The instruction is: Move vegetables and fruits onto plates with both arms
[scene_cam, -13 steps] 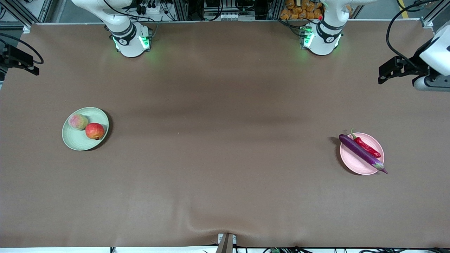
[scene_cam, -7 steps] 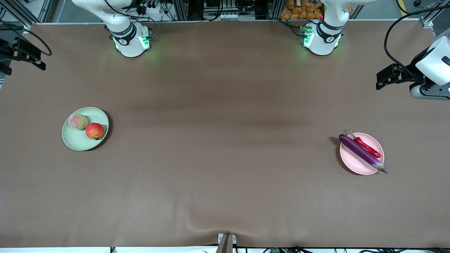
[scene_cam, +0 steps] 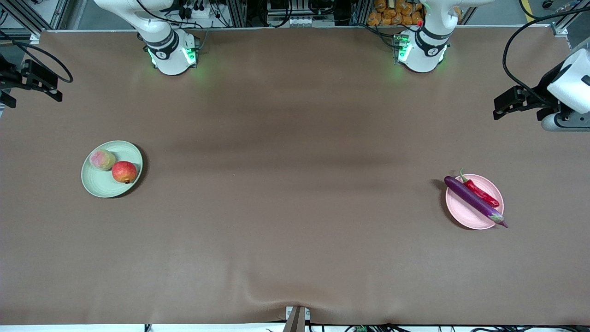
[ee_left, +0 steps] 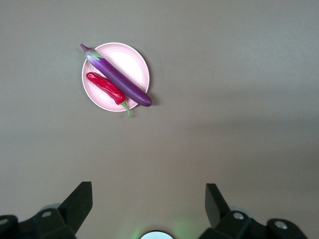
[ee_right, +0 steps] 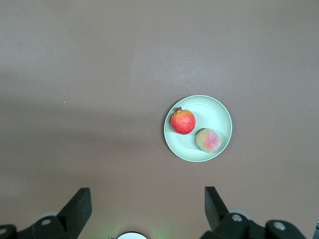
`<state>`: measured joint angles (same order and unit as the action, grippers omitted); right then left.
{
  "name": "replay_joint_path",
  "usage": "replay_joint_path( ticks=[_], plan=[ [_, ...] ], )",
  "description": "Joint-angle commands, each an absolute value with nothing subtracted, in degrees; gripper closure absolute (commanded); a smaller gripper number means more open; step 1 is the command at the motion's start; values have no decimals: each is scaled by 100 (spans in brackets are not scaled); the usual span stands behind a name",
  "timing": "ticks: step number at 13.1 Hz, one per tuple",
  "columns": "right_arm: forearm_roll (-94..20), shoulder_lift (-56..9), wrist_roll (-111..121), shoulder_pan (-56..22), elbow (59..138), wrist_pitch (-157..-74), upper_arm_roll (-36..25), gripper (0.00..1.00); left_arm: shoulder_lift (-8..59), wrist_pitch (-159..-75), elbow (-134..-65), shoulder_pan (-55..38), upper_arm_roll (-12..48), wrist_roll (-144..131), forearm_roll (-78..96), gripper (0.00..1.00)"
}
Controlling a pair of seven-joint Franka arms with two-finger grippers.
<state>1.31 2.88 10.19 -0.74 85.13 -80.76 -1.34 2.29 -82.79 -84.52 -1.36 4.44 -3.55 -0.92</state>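
The pale green plate [scene_cam: 103, 184] lies toward the right arm's end of the table. It holds the peach-like ball [scene_cam: 102, 159] and the red-orange pomegranate [scene_cam: 124, 172]. The pale pink plate [scene_cam: 466, 216] lies toward the left arm's end. It holds the purple eggplant [scene_cam: 474, 200] and the red chili [scene_cam: 480, 193]. My left gripper [ee_left: 149, 199] is open and empty, high above the table, with the pink plate [ee_left: 128, 59] in its view. My right gripper [ee_right: 148, 199] is open and empty, high above the table, with the green plate [ee_right: 212, 110] in its view.
The brown table cover [scene_cam: 295, 184] spans the whole table, with a small wrinkle at its near edge. The left arm's hand [scene_cam: 530, 97] and the right arm's hand [scene_cam: 32, 83] hang at the two ends of the table. Both arm bases stand along the back edge.
Both hands have shifted slightly at the table's ends. The right hand rose and then dropped back a little. The plates and the food on them have not moved.
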Motion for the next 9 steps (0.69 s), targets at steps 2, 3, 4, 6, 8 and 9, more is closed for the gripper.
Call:
replay_joint_path(
  ticks=[2,3,4,6,8,9],
  plan=[
    [202,211,940,0,8385,-8016,-18,0,167,-8271,-8446,-79,475,-238,-149,0],
    [202,211,940,-9,8385,-8033,-18,0,176,-8271,-8446,-79,475,-124,-149,0],
    [202,202,940,-17,8385,-8059,-18,0,176,-8271,-8446,-79,475,-97,-167,0],
    [202,159,949,-9,8385,-8060,-18,0,167,-8271,-8455,-79,475,-97,-158,0],
    [229,158,958,-18,8385,-8059,-9,0,158,-8271,-8464,-79,475,-97,-158,0],
    [194,158,949,0,8385,-8103,-17,0,158,-8271,-8464,-79,475,-97,-158,0]
  ],
)
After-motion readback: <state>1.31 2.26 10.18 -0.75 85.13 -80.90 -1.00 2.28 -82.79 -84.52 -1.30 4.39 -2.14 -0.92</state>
